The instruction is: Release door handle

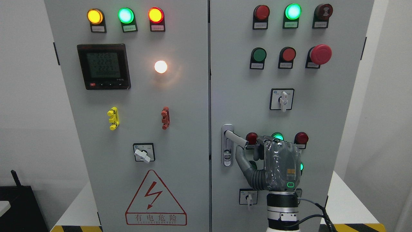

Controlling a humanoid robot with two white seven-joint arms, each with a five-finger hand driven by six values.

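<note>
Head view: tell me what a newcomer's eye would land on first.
Probably the glowing white lamp on the left door, beside the digital meter. Next, the right hand low on the right door, at the tip of the swung-out door handle. The red warning triangle sits bottom left.

Grey steel cabinet doors (135,106): 2
Round pilot lamps, top rows (125,15): 6
Round push buttons, right door (259,54): 2
Red mushroom stop button (320,54): 1
White-knob rotary switches (282,99): 3
Black digital meter (104,66): 1
Red triangular warning sign (155,199): 1
Robot hand (273,164): 1
</note>
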